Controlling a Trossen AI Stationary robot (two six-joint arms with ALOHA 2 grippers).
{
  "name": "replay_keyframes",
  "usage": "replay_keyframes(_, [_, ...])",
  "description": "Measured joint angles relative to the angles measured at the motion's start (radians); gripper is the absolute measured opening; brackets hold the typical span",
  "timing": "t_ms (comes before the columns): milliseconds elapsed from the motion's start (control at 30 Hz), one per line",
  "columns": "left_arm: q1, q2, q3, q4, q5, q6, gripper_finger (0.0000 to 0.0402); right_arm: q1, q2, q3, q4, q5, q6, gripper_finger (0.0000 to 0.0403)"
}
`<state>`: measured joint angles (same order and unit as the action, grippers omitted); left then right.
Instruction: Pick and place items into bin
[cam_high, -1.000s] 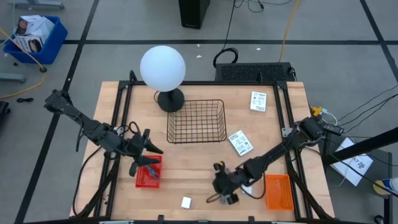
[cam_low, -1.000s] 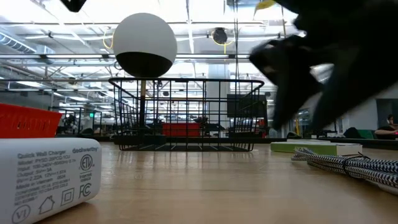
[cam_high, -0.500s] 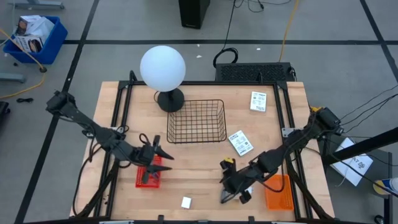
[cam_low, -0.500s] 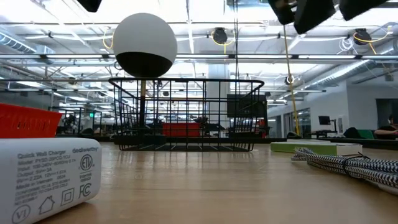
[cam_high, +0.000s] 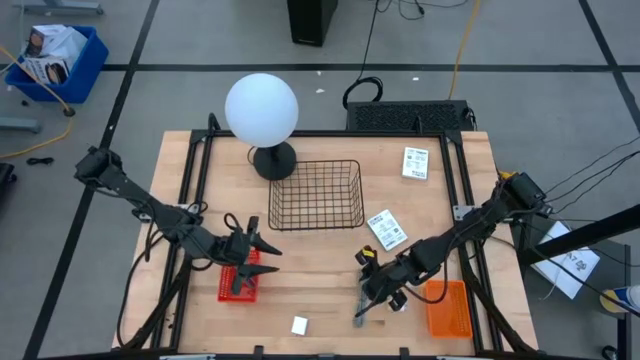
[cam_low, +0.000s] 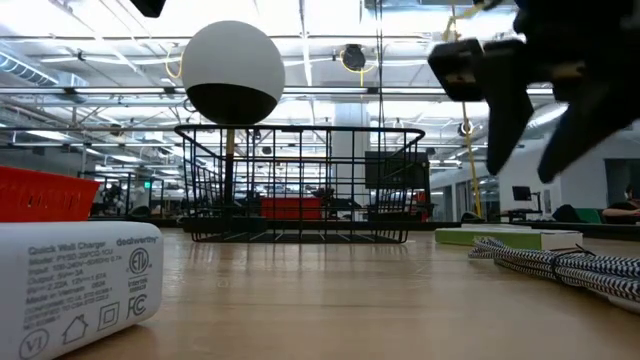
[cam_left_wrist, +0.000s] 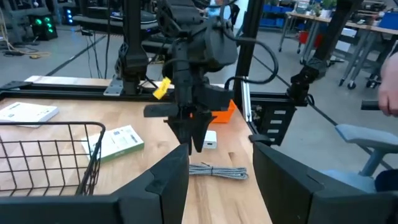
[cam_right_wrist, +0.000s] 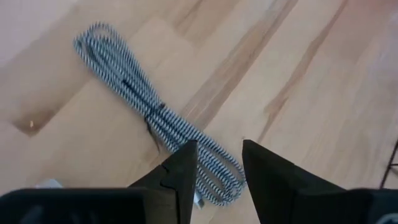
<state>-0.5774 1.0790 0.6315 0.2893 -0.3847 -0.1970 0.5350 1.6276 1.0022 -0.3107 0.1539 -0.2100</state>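
The items are still lying loose on the table (cam_high: 320, 300), and the wire bin (cam_high: 316, 195) is showing nothing inside it in the high view, so by my judgement the placing is barely begun, if at all. A braided cable (cam_right_wrist: 158, 121), bundled into a flat coil, is lying on the wood at the near right, a white charger (cam_high: 299, 324) is sitting near the front edge, and two printed packets are resting apart from each other: one packet (cam_high: 386, 230) just right of the bin and another (cam_high: 415, 162) toward the far right corner. A red tray (cam_high: 238, 276) is sitting at the left and an orange tray (cam_high: 447, 307) at the right.

The right gripper (cam_high: 380, 290) is hovering directly over the cable. In its wrist view its fingers (cam_right_wrist: 180, 171) are standing apart with a narrow gap between them and the cable is showing beneath that gap, not yet between the pads; the jaws are gripping nothing. The next move probably calls for a straight descent onto the bundle's middle, since a loose coil may sag or slip.

The left gripper (cam_high: 252, 244) is waiting over the red tray, its fingers (cam_left_wrist: 168, 180) spread and empty.
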Motion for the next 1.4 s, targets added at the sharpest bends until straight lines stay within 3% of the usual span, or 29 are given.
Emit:
replay_keyframes(267, [0.0, 0.0, 0.0, 0.0, -0.01, -0.006, 0.0184, -0.006, 0.011, -0.077, 0.116, 0.002, -0.05, 0.0114])
replay_keyframes(667, [0.0, 0.0, 0.0, -0.005, -0.01, -0.007, 0.0184, -0.03, 0.146, -0.075, 0.191, 0.003, -0.106, 0.0108])
replay_keyframes(833, [0.0, 0.0, 0.0, -0.008, -0.01, -0.007, 0.0184, -0.04, 0.153, -0.075, 0.191, -0.001, -0.058, 0.0079])
replay_keyframes(1033, [0.001, 0.0, 0.0, -0.01, -0.01, -0.007, 0.0184, -0.044, 0.155, -0.076, 0.192, 0.003, 0.02, 0.0008])
replay_keyframes(1400, [0.001, 0.0, 0.0, -0.009, -0.01, -0.008, 0.0184, -0.044, 0.15, -0.08, 0.35, 0.002, 0.091, 0.0002])
